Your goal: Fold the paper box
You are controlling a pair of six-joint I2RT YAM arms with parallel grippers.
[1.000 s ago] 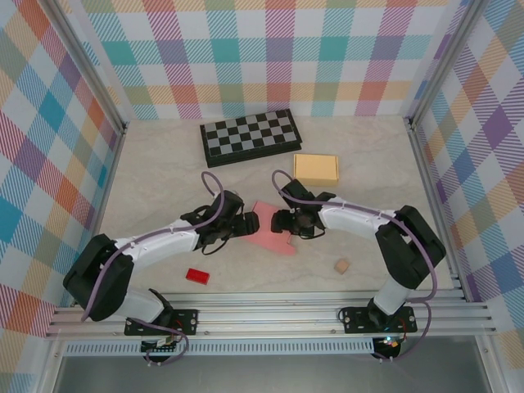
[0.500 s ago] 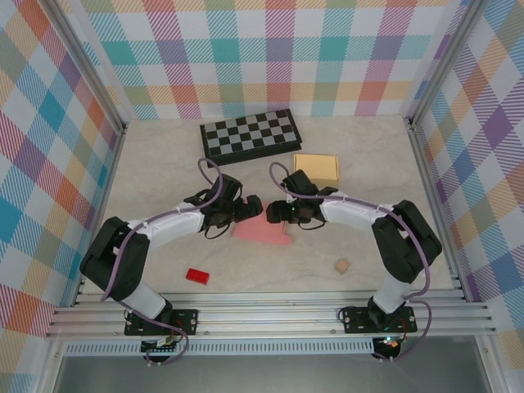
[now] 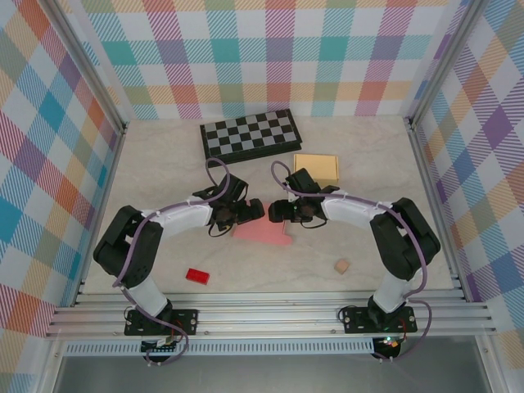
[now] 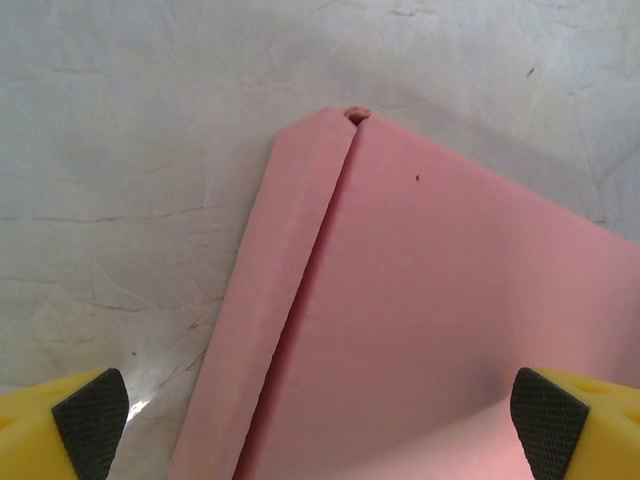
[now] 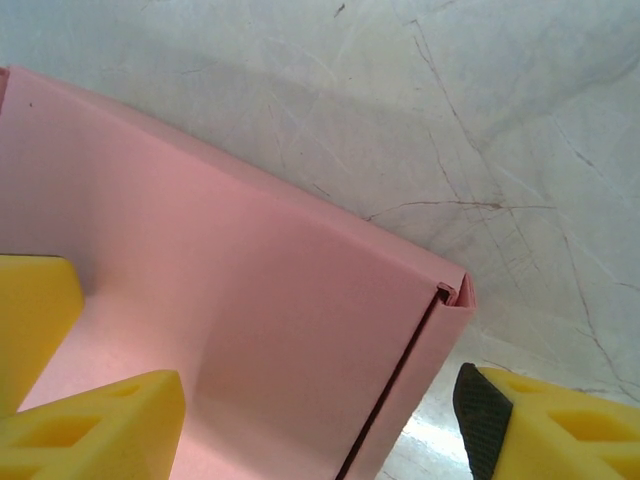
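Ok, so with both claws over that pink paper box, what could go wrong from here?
The left claw and right claw nearly meet over the pink paper box, so they might collide. The left claw's jaws stand wide open over the narrow folded flap; unpinned, it may spring back. The right claw straddles the box's corner; closing there could crumple it.

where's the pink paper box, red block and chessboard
flat pink paper box (image 3: 266,232), top view, bare middle
small red block (image 3: 197,276), top view, lower left
black-and-white chessboard (image 3: 250,136), top view, centre

Lab enclosure: plaid walls (image 3: 278,57), aluminium frame (image 3: 246,318).
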